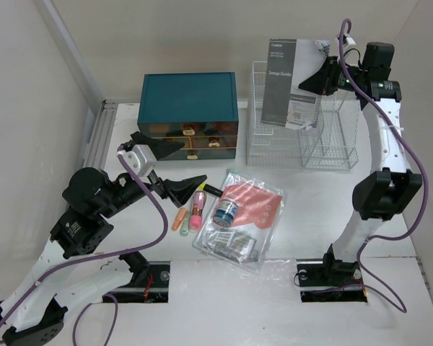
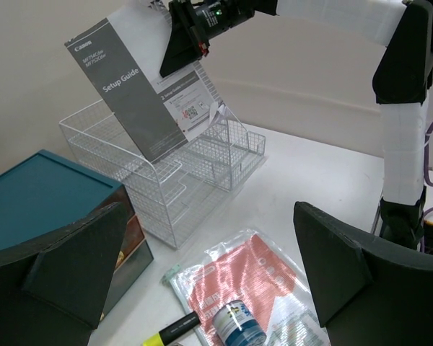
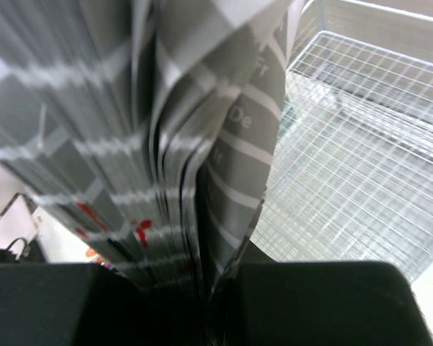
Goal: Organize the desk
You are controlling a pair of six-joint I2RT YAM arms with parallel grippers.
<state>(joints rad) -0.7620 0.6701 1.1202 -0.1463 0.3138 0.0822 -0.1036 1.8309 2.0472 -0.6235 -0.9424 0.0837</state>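
Note:
The white desk (image 1: 310,216) holds everything. My right gripper (image 1: 319,78) is shut on a grey setup guide booklet (image 1: 283,81) and holds it tilted above the white wire rack (image 1: 303,137). The booklet's page edges fill the right wrist view (image 3: 173,144), with the rack (image 3: 361,144) below. The left wrist view shows the booklet (image 2: 141,90) over the rack (image 2: 166,180). My left gripper (image 1: 172,167) is open and empty, above the desk in front of the teal drawer box (image 1: 190,115).
A clear bag with red paper (image 1: 245,216), a small blue-labelled jar (image 1: 225,211), a yellow-black highlighter (image 1: 198,207) and an orange marker (image 1: 180,218) lie mid-desk. The jar (image 2: 238,326) and bag (image 2: 252,281) show between my left fingers. Walls stand left and behind.

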